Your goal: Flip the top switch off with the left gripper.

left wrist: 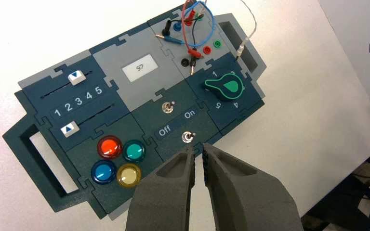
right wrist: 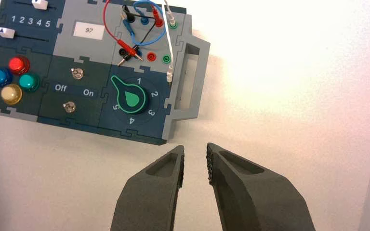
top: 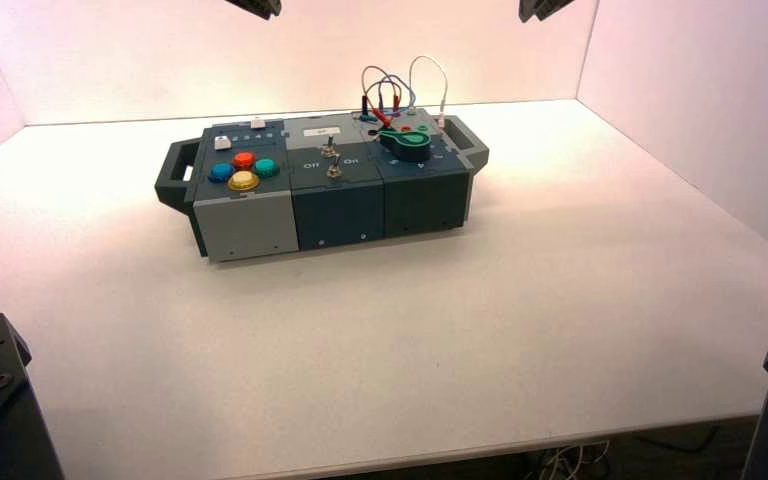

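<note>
Approach first, then flip to Off

Find the top switch (left wrist: 167, 107) just beyond the Off/On label (left wrist: 178, 121), with its lever leaning toward On. See the left gripper (left wrist: 200, 150) up above the label, released and holding nothing; leave the right gripper (right wrist: 195, 149) idle, high and off to the label's right. Seems to be at the approach step. Next, probably lower to the lever's On side, narrow the jaws and push toward Off.

Wired test box (top: 330, 180), probably lab.
</note>
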